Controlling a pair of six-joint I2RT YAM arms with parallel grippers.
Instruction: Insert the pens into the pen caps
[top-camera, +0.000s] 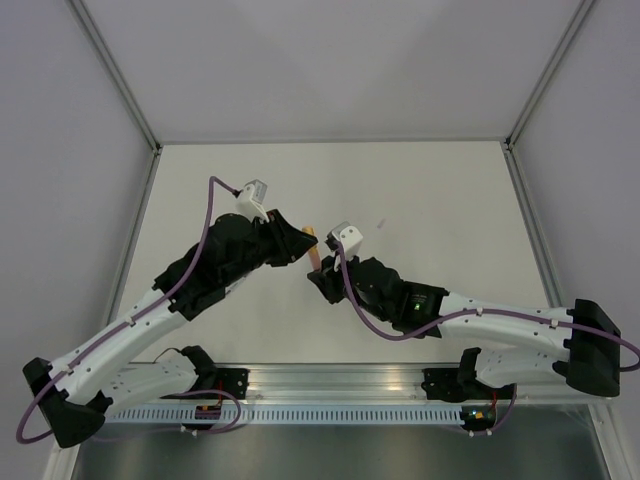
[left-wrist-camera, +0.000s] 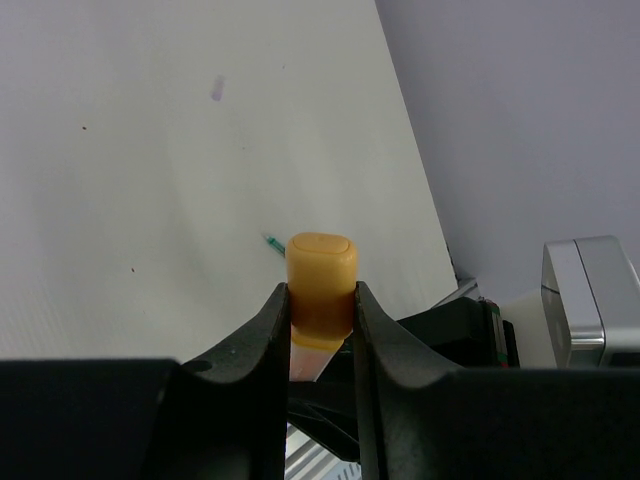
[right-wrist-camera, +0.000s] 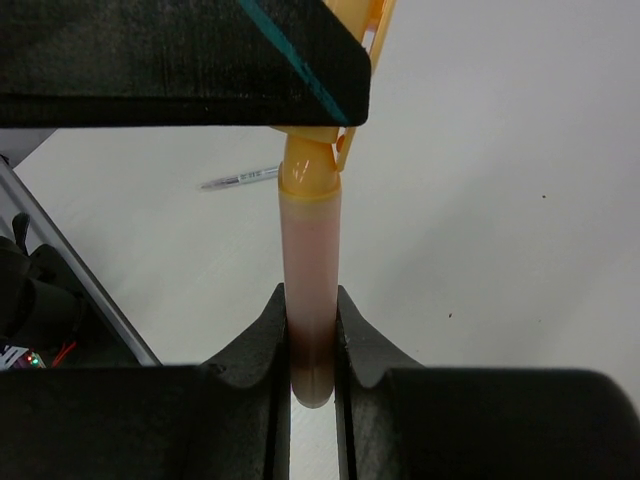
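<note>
Above the table's middle, my left gripper (top-camera: 297, 244) is shut on the orange pen cap (left-wrist-camera: 320, 270), its jaws pressing the cap's sides. The orange-pink pen (right-wrist-camera: 311, 270) stands upright in my right gripper (right-wrist-camera: 311, 300), which is shut on its lower barrel. The pen's top end sits inside the cap's (right-wrist-camera: 309, 172) mouth, so the two grippers meet tip to tip with the cap (top-camera: 311, 236) over the pen (top-camera: 316, 260). A pale grey-white pen (right-wrist-camera: 240, 180) lies flat on the table beyond. A dark green pen (left-wrist-camera: 272, 242) shows as a short sliver behind the cap.
The white table (top-camera: 430, 190) is walled by grey panels with aluminium posts at the corners. A small faint stick (top-camera: 380, 224) lies right of the grippers. A metal rail (top-camera: 340, 385) runs along the near edge by the arm bases.
</note>
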